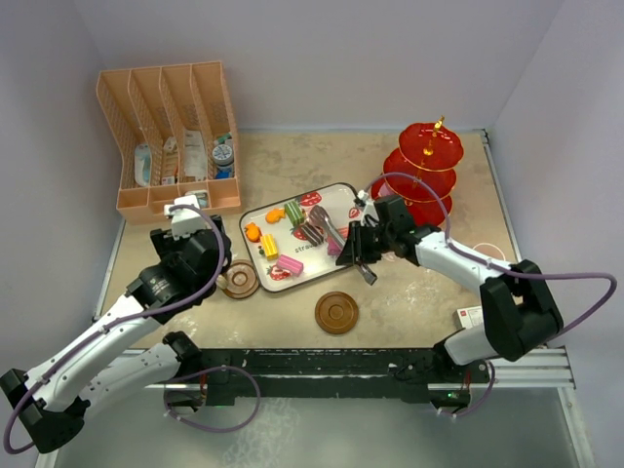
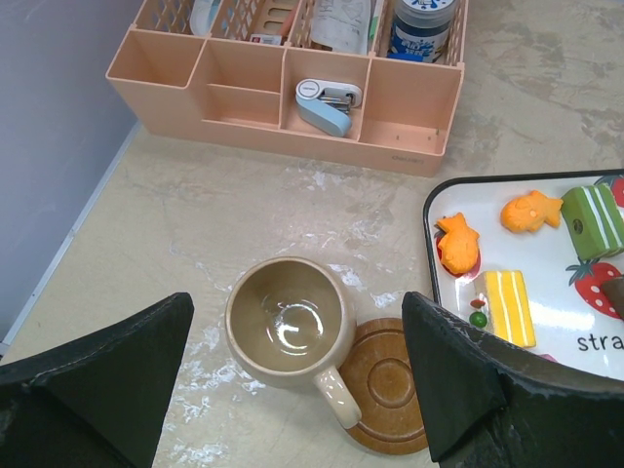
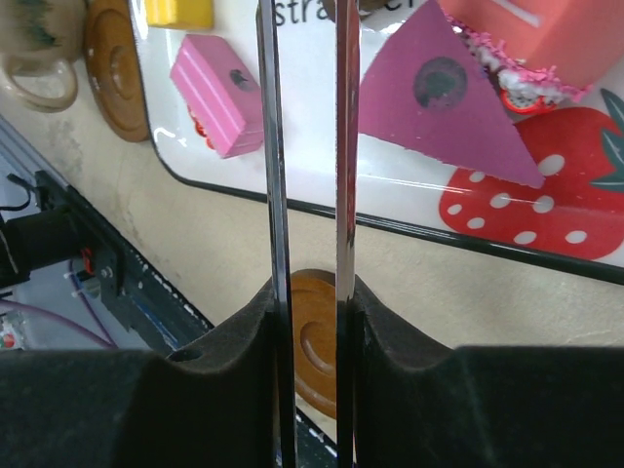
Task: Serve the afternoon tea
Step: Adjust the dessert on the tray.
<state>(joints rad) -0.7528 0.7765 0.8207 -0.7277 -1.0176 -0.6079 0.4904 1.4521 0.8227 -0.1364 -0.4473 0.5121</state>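
A tan mug (image 2: 290, 322) stands upright on the table, its handle over the rim of a brown saucer (image 2: 390, 385). My left gripper (image 2: 297, 304) hangs open above the mug, one finger on each side, touching nothing. My right gripper (image 3: 310, 292) is shut on the metal tongs (image 3: 273, 195), which reach over the strawberry tray (image 1: 331, 200) toward a purple wedge cake (image 3: 439, 107) and a pink cake (image 3: 219, 93). Orange fish cakes (image 2: 531, 212), a yellow cake (image 2: 507, 305) and a green cake (image 2: 592, 219) also lie on the tray. The second saucer (image 1: 336, 313) sits at the front. The red three-tier stand (image 1: 424, 166) is at the back right.
The peach rack (image 1: 171, 136) of odds and ends stands at the back left, close behind the mug. A small white card (image 1: 471, 315) lies by the right arm's base. The arms' black rail (image 1: 390, 366) runs along the near table edge.
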